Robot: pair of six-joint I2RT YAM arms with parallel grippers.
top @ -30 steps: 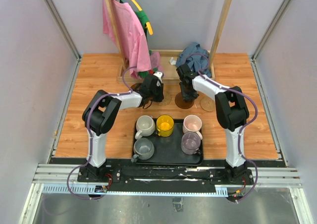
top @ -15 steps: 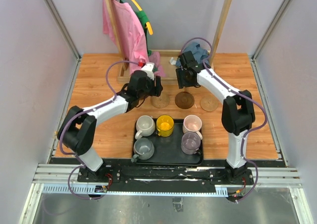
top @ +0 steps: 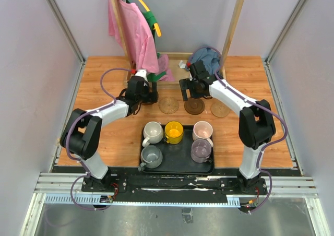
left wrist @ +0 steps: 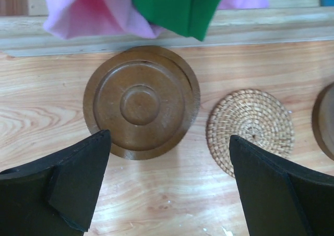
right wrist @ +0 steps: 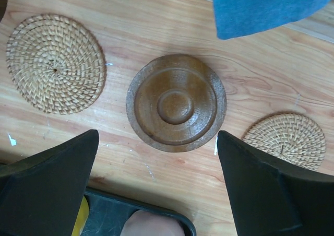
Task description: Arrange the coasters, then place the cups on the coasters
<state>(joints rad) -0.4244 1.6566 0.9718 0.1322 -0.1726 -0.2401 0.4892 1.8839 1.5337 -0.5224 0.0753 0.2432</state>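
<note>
The left fingers (left wrist: 73,184) stand wide apart, empty, over two stacked dark brown coasters (left wrist: 142,101) on the desk (top: 99,90). The right fingers (right wrist: 47,189) gape likewise above a third brown coaster (right wrist: 176,103), flanked by woven coasters (right wrist: 55,63). The cups (top: 174,132) sit on the black tray (top: 177,164).

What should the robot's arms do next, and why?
Probably lower the left end effector to the stacked brown coasters and separate them. It and the right end effector stand open and empty, five coasters, the two at the left end stacked, lie in a row beyond the tray, and all five mugs sit on it, so spreading out the stacked coasters seems due before the cups.
</note>
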